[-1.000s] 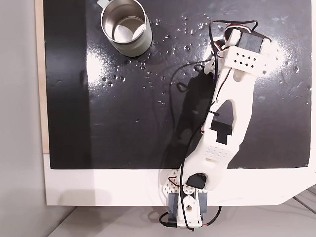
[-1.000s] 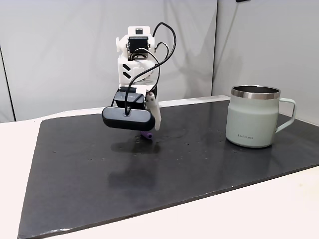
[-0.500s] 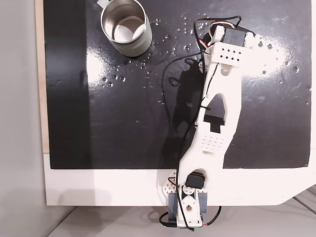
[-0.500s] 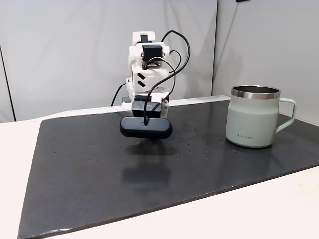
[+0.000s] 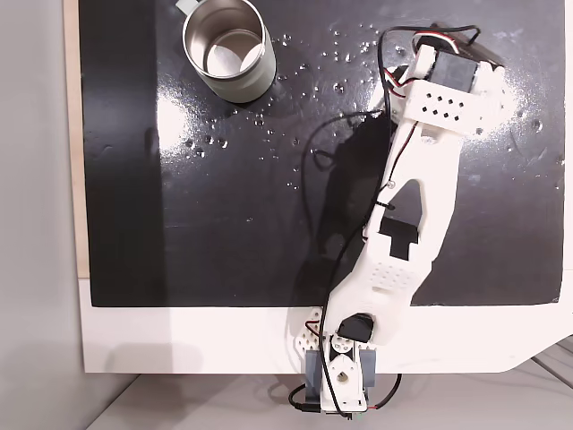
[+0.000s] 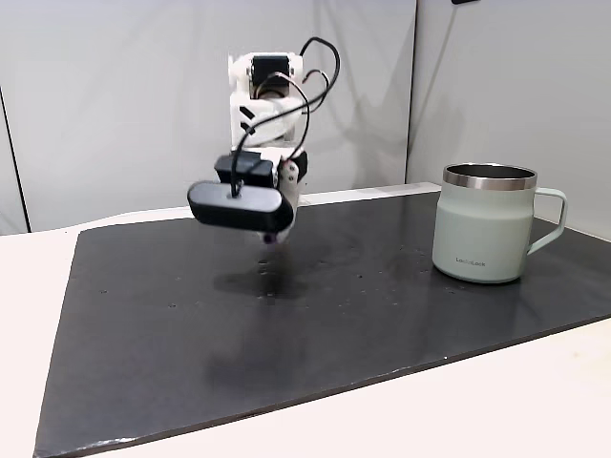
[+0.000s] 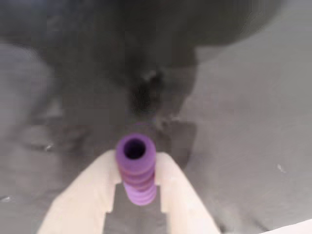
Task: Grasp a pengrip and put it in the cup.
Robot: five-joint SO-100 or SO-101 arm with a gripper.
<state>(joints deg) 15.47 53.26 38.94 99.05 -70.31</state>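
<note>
Lying along the left edge in a fixed view from above, a pale strip of table, then a black mat covering most of the surface, glaring in two bright patches. Standing at the top left of that mat, the cup, upright, mouth open, shiny inside showing, with water droplets scattered to its right and below it. Reaching up from the base at the bottom edge toward the upper right, the white arm, trailing black cables and casting a dark shadow on the mat to its left; nothing lying between arm and cup except the droplets. Hanging above the mat at left of centre in a fixed view from the side, the gripper with a black camera pod in front hiding most of it, a purple tip peeking out beneath; sitting well apart at the right, the cup, handle pointing right. Pinching the pengrip between two pale fingers in the wrist view, narrow on it, hollow end facing outward, blurred dark mat below.
</note>
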